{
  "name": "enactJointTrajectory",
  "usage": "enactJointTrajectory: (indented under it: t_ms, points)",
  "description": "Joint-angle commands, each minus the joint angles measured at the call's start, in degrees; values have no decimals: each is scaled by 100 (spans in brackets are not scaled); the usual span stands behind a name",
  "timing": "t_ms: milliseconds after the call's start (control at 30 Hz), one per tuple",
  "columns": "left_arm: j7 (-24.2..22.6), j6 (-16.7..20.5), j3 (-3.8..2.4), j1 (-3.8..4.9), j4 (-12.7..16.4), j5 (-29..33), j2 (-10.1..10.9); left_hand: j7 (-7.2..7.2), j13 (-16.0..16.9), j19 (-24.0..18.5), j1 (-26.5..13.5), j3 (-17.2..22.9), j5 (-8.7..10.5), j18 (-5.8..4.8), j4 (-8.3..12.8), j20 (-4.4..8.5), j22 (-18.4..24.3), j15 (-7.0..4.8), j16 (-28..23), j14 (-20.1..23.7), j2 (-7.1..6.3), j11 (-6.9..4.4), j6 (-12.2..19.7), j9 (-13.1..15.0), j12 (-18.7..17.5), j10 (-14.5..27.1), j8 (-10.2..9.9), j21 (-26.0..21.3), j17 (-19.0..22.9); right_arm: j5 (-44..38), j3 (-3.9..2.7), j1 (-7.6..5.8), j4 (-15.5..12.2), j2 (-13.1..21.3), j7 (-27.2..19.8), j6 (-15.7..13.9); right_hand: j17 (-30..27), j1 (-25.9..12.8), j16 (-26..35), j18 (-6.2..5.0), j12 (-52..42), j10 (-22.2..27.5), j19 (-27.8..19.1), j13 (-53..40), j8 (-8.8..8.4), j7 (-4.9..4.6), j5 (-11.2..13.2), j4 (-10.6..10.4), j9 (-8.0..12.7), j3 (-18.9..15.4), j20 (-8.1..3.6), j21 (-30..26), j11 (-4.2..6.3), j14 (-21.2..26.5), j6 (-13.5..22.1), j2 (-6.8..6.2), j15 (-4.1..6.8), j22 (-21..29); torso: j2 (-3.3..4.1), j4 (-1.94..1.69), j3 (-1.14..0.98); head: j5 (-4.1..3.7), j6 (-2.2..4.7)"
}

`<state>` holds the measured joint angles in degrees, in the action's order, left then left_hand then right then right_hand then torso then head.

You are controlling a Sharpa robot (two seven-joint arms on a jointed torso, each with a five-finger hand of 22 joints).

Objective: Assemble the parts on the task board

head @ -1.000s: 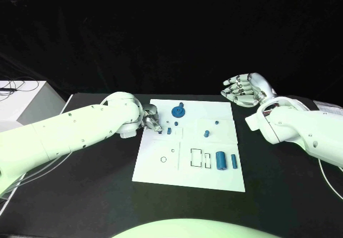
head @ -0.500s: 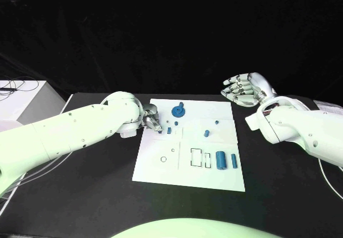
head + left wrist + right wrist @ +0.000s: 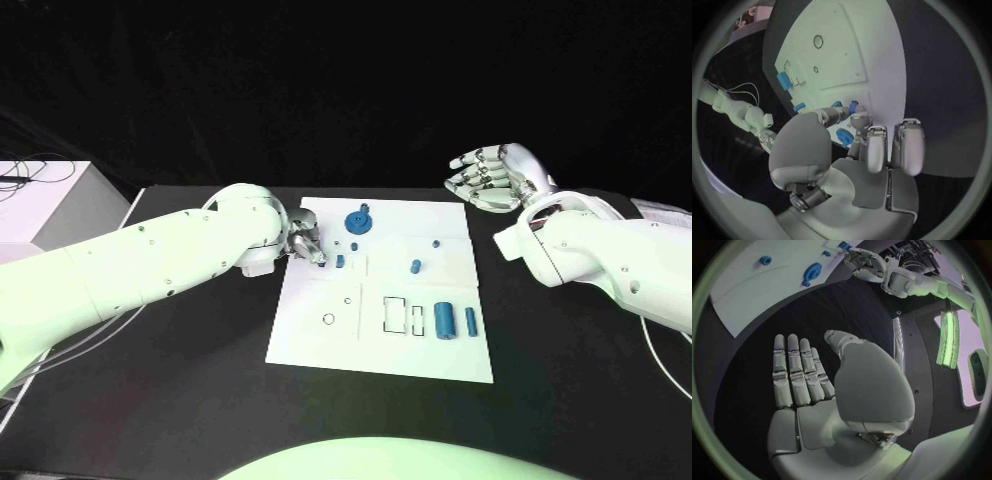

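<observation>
Flanking the task board (image 3: 378, 350): white box (image 3: 43, 205) left, cables (image 3: 666, 345) right.

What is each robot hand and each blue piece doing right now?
left hand: at the task board, fingertips on a small blue part
right hand: open, holds nothing, off the board
blue gear: on the board, untouched
two blue cylinders: lying side by side

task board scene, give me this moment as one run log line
left hand: fingertips at small blue part on task board | right hand: open, raised off board | blue gear: untouched
</observation>
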<state>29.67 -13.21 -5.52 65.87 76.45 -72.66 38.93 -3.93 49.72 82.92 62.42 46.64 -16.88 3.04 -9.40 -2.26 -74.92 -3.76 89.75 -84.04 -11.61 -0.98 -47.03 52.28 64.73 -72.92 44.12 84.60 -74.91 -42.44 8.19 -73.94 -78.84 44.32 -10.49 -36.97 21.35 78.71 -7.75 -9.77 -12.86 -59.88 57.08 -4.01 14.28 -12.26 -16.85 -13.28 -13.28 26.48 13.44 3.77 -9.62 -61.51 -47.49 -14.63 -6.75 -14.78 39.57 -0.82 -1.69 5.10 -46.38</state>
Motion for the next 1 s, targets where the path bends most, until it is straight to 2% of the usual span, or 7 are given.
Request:
enactJointTrajectory:
  t_ms: [33, 333, 567, 800, 1000]
  points:
    - [-19, -100, 10, -5, 2, -45, -4, 48, -4, 36, 19, 1043, -24, -59, 1063, 6, -544, -46, 25, -596, 24, -1, -64, 9, -32, -19, 16, 34, -1509, -20, -2, 2, -4, -2, -40, 68, -5, -49, 40, -73, 34, 21, -33, 5, -35, -152, -28, 0, 7, -22, 11, -15, -28, 2, 19, 12, -48, 5, -4, -8, 3, -3, -14]
    - [-18, -94, 32, -6, -40, -50, -45, 49, -27, 27, 20, 1041, -27, -56, 1063, 6, -532, -46, 25, -596, 24, -1, -66, 7, -48, -11, 11, 28, -1509, -20, -2, 2, -5, -7, -40, 71, -5, -49, 40, -73, 34, 21, -33, 5, -35, -152, -28, 0, 7, -22, 11, -15, -28, 2, 19, 12, -48, 5, -4, 4, 6, 0, -11]
    - [-20, -31, 101, -9, -115, -34, -106, 48, -20, 28, 20, 1041, -26, -56, 1063, 6, -533, -46, 25, -596, 24, -1, -66, 7, -45, -14, 11, 28, -1509, -20, -2, 2, -22, 5, -38, 75, -10, -51, 44, -73, 34, 22, -34, 9, -37, -152, -28, 1, 8, -27, 12, -14, -29, 1, 19, 14, -49, 15, 0, -1, 7, -21, -10]
    - [-23, 45, 138, -11, -140, 36, -140, 46, -11, 19, 9, 1035, -19, -53, 1046, 6, -520, -45, 25, -596, 34, 2, -66, 6, -41, -20, 5, 21, -1509, -20, -3, 2, -37, 12, -37, 78, -10, -51, 44, -73, 34, 22, -34, 9, -37, -152, -28, 1, 8, -27, 12, -14, -29, 1, 19, 14, -49, 15, -2, -5, 7, -29, -22]
    - [-32, 133, 147, -11, -162, 160, -147, 55, -123, 1, -116, 856, 48, -48, 916, -5, -501, -36, 5, -586, 47, 4, -19, 5, -124, -6, -39, 4, -1480, -20, -3, 2, -36, 13, -34, 86, -10, -51, 44, -73, 34, 22, -34, 9, -37, -152, -28, 1, 8, -27, 12, -14, -29, 1, 19, 14, -49, 15, -9, -4, 5, -29, -35]
